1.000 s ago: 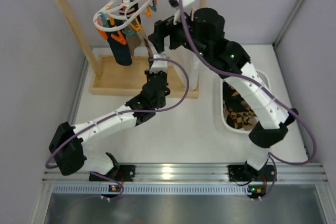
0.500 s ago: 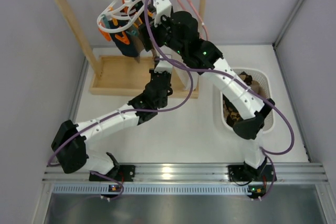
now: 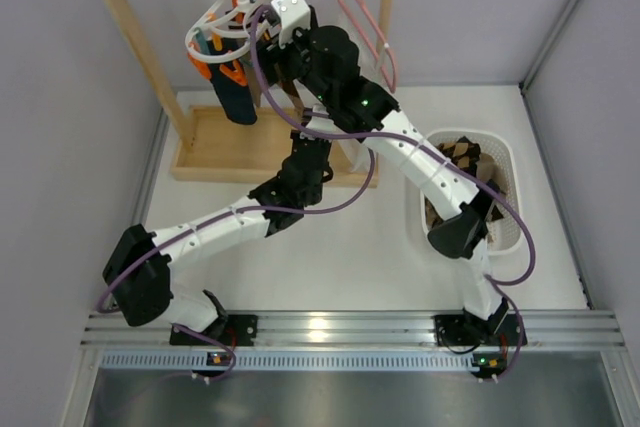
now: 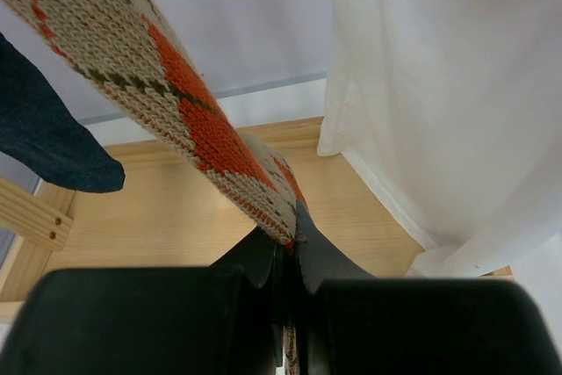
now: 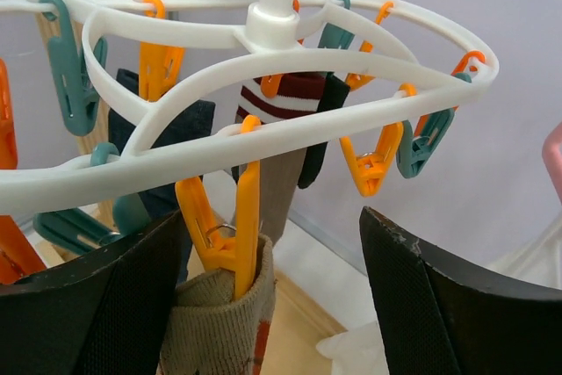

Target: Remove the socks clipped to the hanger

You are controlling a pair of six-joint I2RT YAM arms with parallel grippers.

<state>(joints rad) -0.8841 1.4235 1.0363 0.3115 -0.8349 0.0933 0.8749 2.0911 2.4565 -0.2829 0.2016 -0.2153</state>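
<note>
Table (image 3: 330, 267): white, flat surface. Wooden rack base (image 3: 215, 155) stands on it at far left, close to the back wall. White basket (image 3: 512, 179) rests at right, well apart from the base. Metal rail (image 3: 340, 328) runs along the near edge.

Robot lab bench: grey partition walls (image 3: 60, 147), aluminium mounting rail (image 3: 340, 325).

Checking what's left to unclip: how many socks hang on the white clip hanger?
4 visible on the hanger: argyle sock at the front clip, navy sock behind-left, striped-cuff sock in the middle, dark sock right beside it. Others may be hidden.
</note>
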